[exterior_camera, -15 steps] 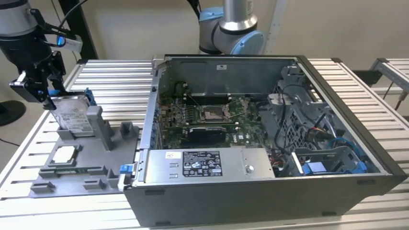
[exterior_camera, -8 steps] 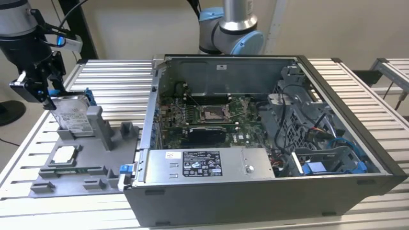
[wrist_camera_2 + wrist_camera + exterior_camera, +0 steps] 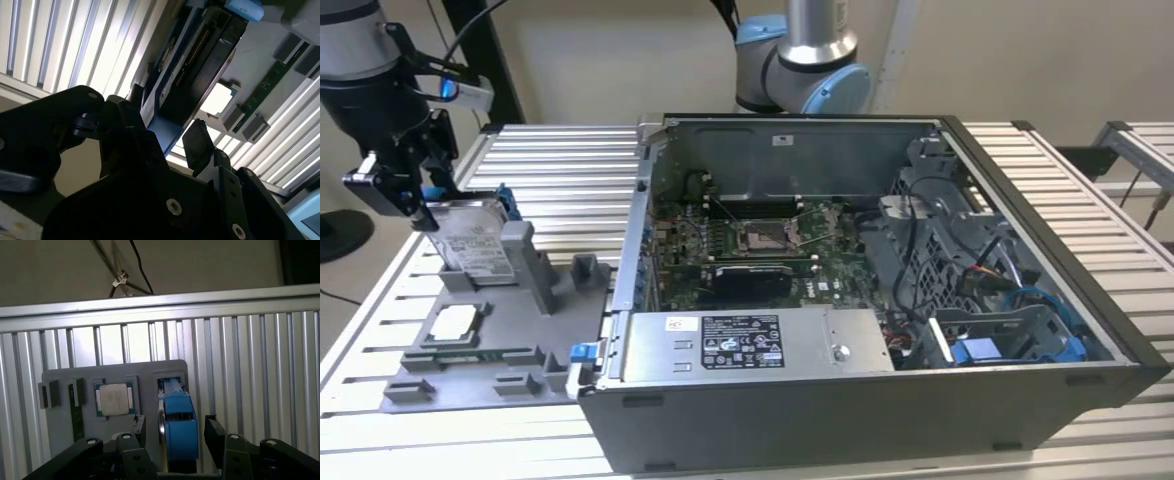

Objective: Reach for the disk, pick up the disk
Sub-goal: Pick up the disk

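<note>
The disk (image 3: pixel 472 244) stands on edge in a slot of the grey holder plate (image 3: pixel 520 300) at the exterior view's left; its white label faces the camera and a blue bracket runs along its edges. My gripper (image 3: pixel 422 212) hangs at the disk's top corner. In the first wrist view the blue-edged disk (image 3: pixel 177 412) lies between the two black fingers (image 3: pixel 139 427) of my gripper (image 3: pixel 175 429), with a narrow gap on each side. The second wrist view shows the disk (image 3: pixel 200 60) running away from my gripper (image 3: pixel 167 119), whose fingers straddle its near end. The gripper is open.
A square silver processor chip (image 3: pixel 454 322) and a green memory stick (image 3: pixel 470 357) lie on the same plate. An open computer case (image 3: pixel 854 270) stands to the exterior view's right, with a second arm's base (image 3: pixel 801 60) behind it. The slatted metal table (image 3: pixel 560 170) surrounds everything.
</note>
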Controlling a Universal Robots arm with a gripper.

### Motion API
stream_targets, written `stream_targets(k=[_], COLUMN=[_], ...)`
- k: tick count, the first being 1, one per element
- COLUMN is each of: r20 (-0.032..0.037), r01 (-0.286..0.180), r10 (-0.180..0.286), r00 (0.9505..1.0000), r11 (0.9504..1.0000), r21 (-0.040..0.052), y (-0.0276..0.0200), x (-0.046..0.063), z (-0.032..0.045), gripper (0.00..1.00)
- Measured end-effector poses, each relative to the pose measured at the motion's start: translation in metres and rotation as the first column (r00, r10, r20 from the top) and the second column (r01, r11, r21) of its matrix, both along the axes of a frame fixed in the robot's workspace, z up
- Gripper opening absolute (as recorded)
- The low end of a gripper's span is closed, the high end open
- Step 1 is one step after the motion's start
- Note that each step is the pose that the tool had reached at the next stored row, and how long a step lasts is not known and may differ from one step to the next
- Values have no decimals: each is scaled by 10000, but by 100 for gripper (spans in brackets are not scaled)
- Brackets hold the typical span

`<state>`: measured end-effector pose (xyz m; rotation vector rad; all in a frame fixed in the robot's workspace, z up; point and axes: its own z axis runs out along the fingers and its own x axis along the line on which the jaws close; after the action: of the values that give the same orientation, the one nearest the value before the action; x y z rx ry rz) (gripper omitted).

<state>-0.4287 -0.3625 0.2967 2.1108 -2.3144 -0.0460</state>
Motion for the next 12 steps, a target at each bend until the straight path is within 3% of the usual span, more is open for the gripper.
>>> stream_targets(k=[12], r20=[7], r01=[-97], r10=[97], r00=[10000], r11=[9999], r21=[88], y=[1], x=[0], z=[-145], gripper=[100])
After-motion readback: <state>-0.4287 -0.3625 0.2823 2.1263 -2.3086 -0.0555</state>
